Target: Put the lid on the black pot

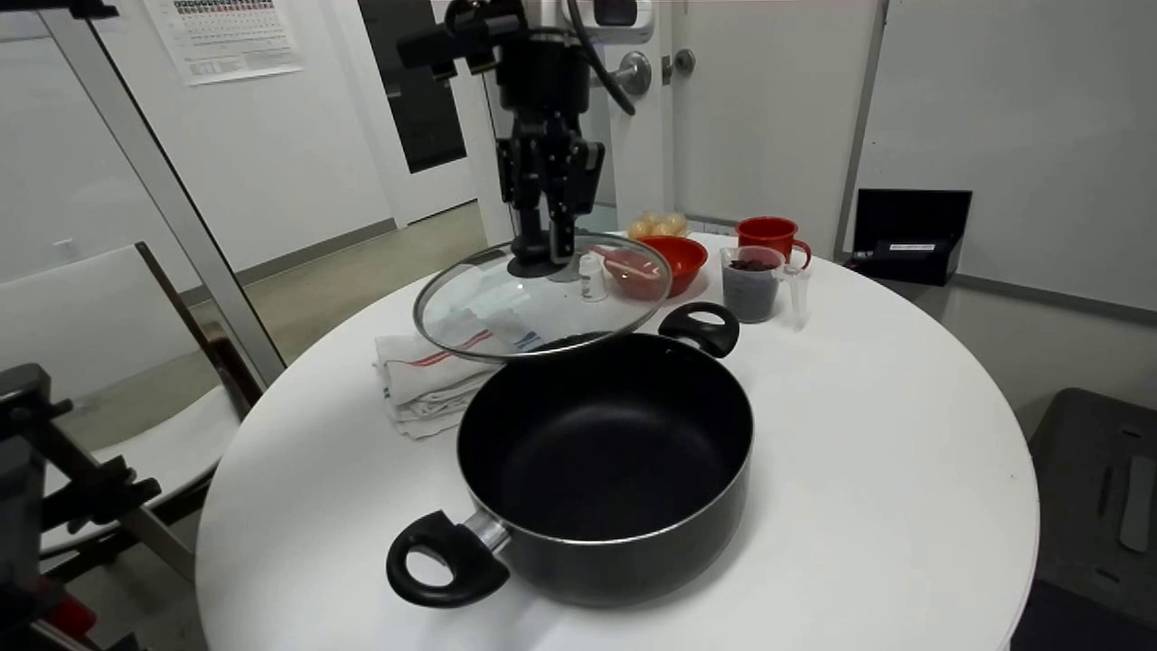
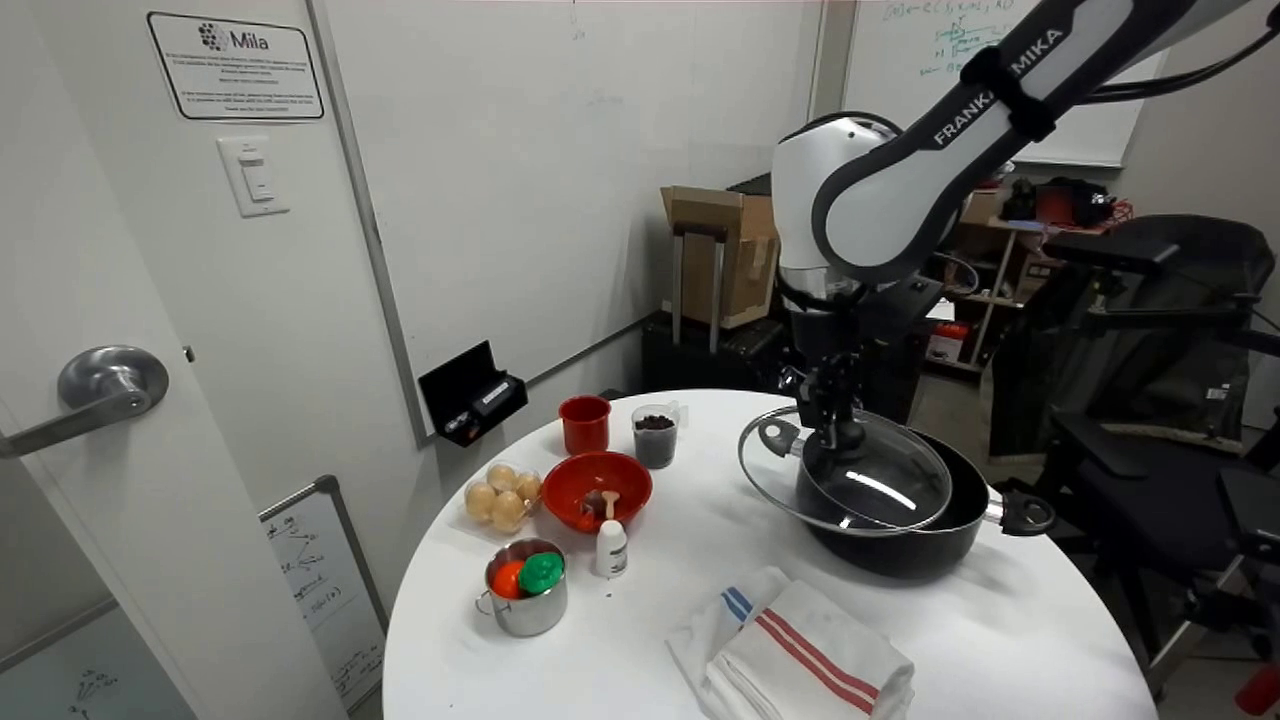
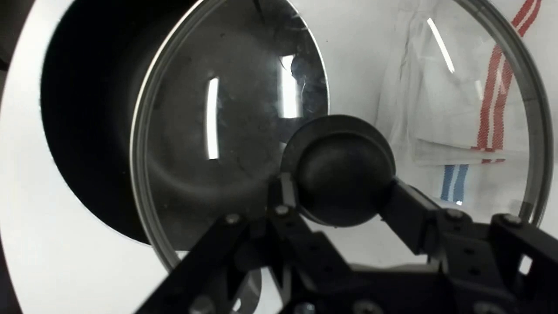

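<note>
End effector (image 3: 342,192) pinches the dark knob (image 3: 344,168) of a glass lid (image 1: 565,307), holding it off-centre, partly over the open black pot (image 1: 624,565). Folded striped cloth (image 2: 790,650) lies near the pot on the white surface (image 1: 886,434).

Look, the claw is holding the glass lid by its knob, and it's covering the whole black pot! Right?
No: the glass lid is off to one side, leaving much of the black pot uncovered, as an exterior view shows. The claw does hold the lid by its knob.
</note>
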